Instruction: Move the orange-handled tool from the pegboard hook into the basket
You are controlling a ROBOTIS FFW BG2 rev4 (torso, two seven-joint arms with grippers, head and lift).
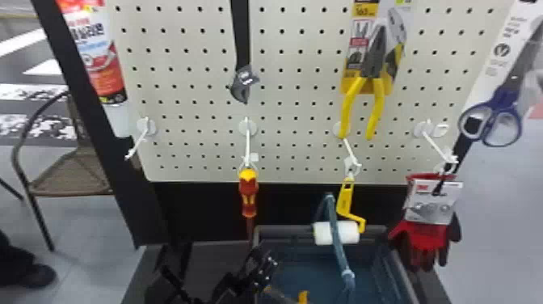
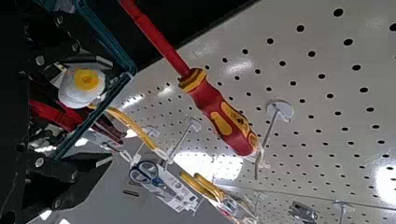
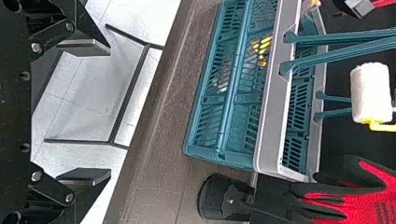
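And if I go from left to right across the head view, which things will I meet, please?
Brown chair → screwdriver with red-and-yellow handle → paint roller with white sleeve → red-and-black gloves → blue-handled scissors.

Four lower hooks (image 1: 247, 142), one screwdriver (image 1: 249, 194), one basket (image 3: 269, 121), one roller (image 1: 324, 233)

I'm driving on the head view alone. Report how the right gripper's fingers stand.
Observer: In the right wrist view, the right gripper stands open, with nothing between its fingers.

Operator: Now check whether the left gripper has the screwdriver.

Observer: Not gripped: in the left wrist view, the left gripper is open, and the screwdriver hangs clear beyond its fingertips.

Operator: Describe the basket's sides.

Observer: The right wrist view shows slots cut through the teal sides of the basket.
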